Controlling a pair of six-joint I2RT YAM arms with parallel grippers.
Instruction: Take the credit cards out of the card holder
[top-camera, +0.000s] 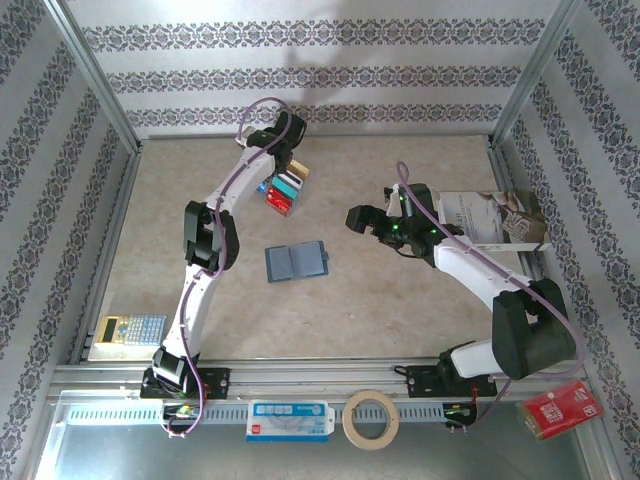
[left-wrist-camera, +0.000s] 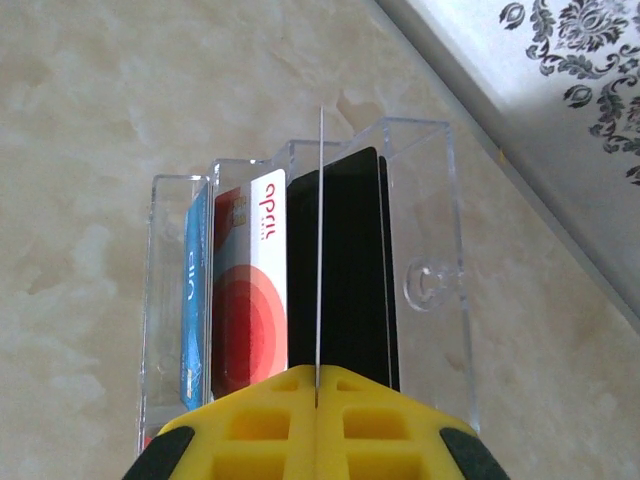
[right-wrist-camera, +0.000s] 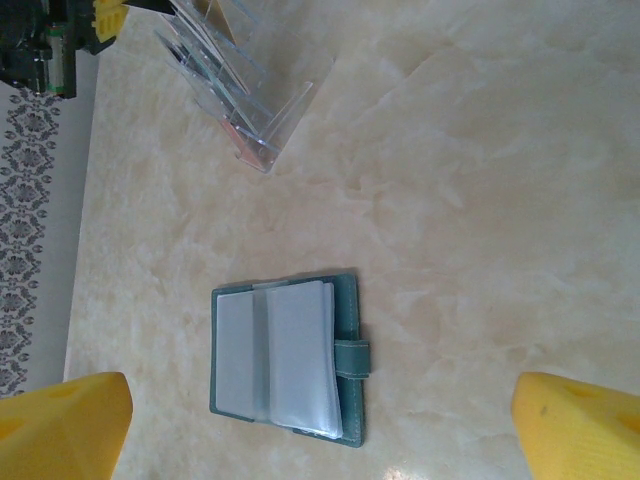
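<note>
The card holder (top-camera: 297, 262) lies open and flat mid-table, its clear sleeves up (right-wrist-camera: 285, 360). Far left, a clear slotted stand (top-camera: 286, 190) holds credit cards upright: a blue one (left-wrist-camera: 195, 300), a red-and-white one (left-wrist-camera: 250, 290) and a black one (left-wrist-camera: 350, 270). My left gripper (left-wrist-camera: 318, 385) is over that stand, shut on a thin card (left-wrist-camera: 319, 250) seen edge-on above the slots. My right gripper (top-camera: 358, 217) hangs open to the right of the card holder, its yellow fingers (right-wrist-camera: 65, 425) spread wide with nothing between them.
A white-and-brown booklet (top-camera: 495, 215) lies at the right wall. A calculator (top-camera: 132, 328) sits at the near left. A tape roll (top-camera: 370, 418), a white-and-blue device (top-camera: 288, 420) and a red packet (top-camera: 562, 410) rest on the front rail. Patterned walls enclose three sides.
</note>
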